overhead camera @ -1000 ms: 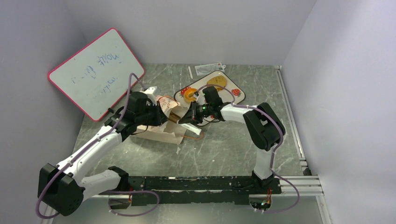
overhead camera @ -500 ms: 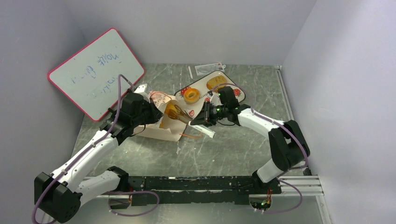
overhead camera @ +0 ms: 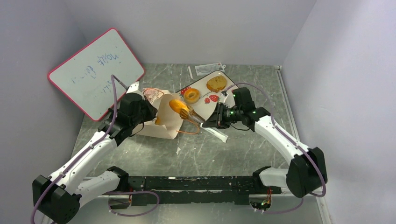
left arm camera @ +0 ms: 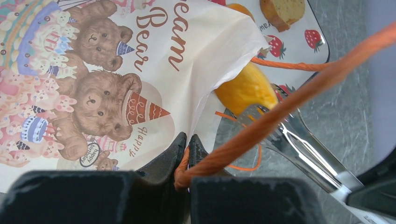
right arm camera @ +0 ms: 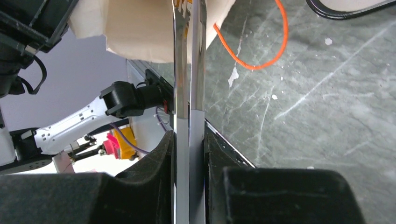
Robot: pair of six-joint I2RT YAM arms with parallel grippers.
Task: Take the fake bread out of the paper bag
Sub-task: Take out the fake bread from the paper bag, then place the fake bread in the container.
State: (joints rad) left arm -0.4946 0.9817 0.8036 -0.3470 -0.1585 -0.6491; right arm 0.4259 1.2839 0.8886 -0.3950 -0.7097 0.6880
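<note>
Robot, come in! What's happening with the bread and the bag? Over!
Left gripper shut on orange handle. Right gripper shut on tongs, pinching orange bread at paper bag mouth. Loose orange cord beside tongs.

- paper bag (left arm camera: 201,51): thin matt cream paper, creased, with a colour print of bears.
- cord handle (left arm camera: 289,91): orange twisted fibre, rough and matt.
- tongs (right arm camera: 189,70): polished metal, mirror-bright, paler and duller at the held end.
- orange bun (left arm camera: 245,88): smooth skin with a soft sheen.
- tray (left arm camera: 296,44): smooth, glossy white face with strawberry print and a black rim.
- table (right arm camera: 327,102): grey-green, stone-like, smooth, low sheen, white scuffs.
- left gripper (left arm camera: 187,142) and right gripper (right arm camera: 189,137): matt black plastic, finely grained.
</note>
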